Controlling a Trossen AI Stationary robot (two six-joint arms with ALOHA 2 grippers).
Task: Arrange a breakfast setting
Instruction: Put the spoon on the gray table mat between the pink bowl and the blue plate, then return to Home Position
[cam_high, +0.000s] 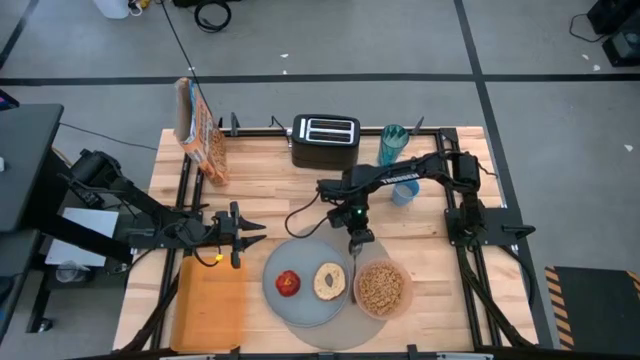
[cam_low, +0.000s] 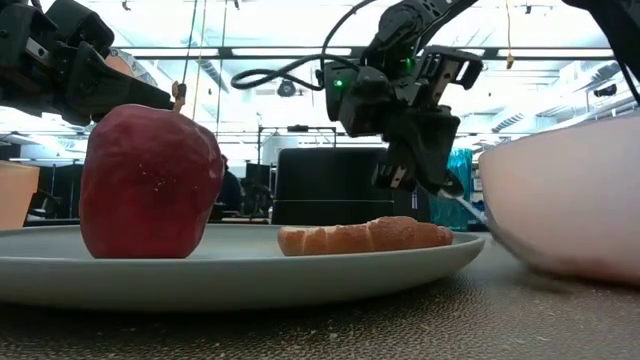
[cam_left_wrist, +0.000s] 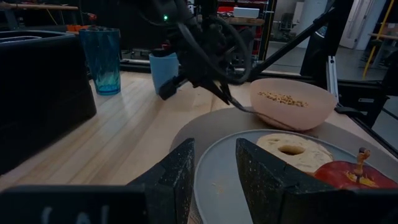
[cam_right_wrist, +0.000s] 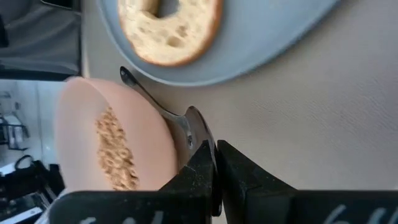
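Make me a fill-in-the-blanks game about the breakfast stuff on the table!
1. On the grey plate, next to the bagel, sits a red ____.
2. The pink bowl is filled with ____.
3. The right hand is shut on a metal ____.
4. The black toaster stands ____ the plate, not on it.

Missing words: apple; cereal; spoon; off

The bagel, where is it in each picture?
High view: the round tan bagel lies on the grey plate, right of the red apple.
Low view: seen edge-on at centre, right of the apple.
Left wrist view: lower right, beside the apple.
Right wrist view: top centre, cut off by the edge.
Shared landmark: the pink bowl of cereal.
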